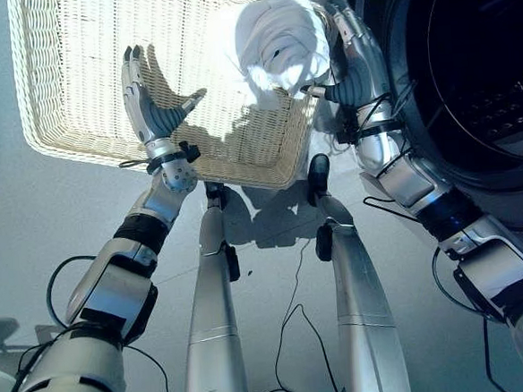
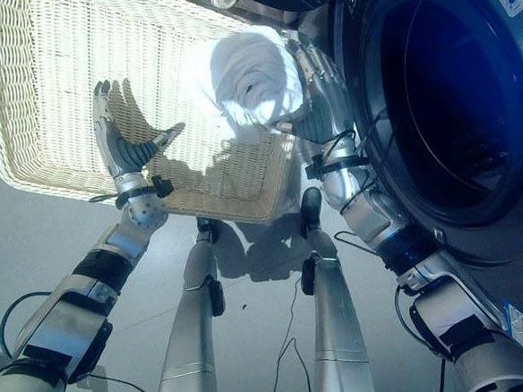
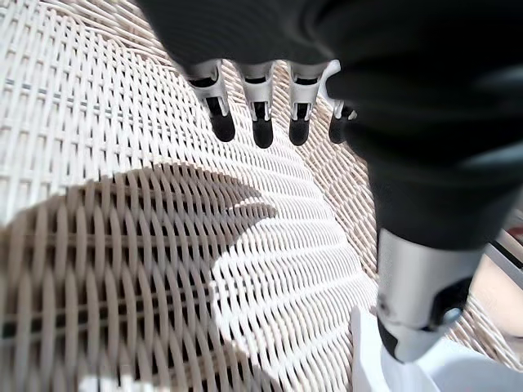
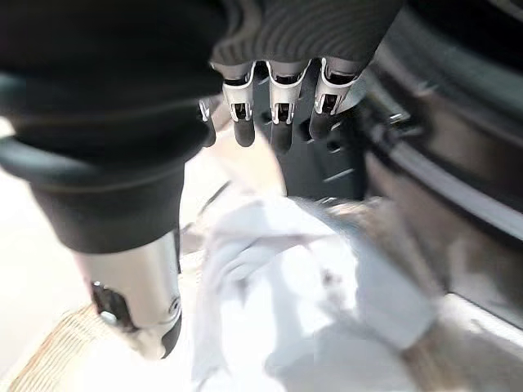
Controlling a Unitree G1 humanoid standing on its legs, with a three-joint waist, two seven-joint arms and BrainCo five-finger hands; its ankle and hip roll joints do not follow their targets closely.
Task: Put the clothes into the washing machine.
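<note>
A bundled white cloth (image 1: pixel 282 37) sits at the right end of a pale wicker basket (image 1: pixel 151 159), close to the washing machine's open round door (image 2: pixel 452 102). My right hand (image 1: pixel 355 59) lies against the cloth's right side, between it and the machine. Its fingers (image 4: pixel 274 122) are straight and its thumb (image 4: pixel 139 310) is spread, with the cloth (image 4: pixel 286 302) lying between them. My left hand (image 1: pixel 148 110) hovers open over the basket's near middle, fingers (image 3: pixel 261 122) straight above the bare weave, about a hand's width left of the cloth.
The basket stands on a grey floor (image 1: pixel 30 230), its near rim facing me. The washing machine's dark drum (image 1: pixel 477 64) opens at the right, right beside the basket's corner.
</note>
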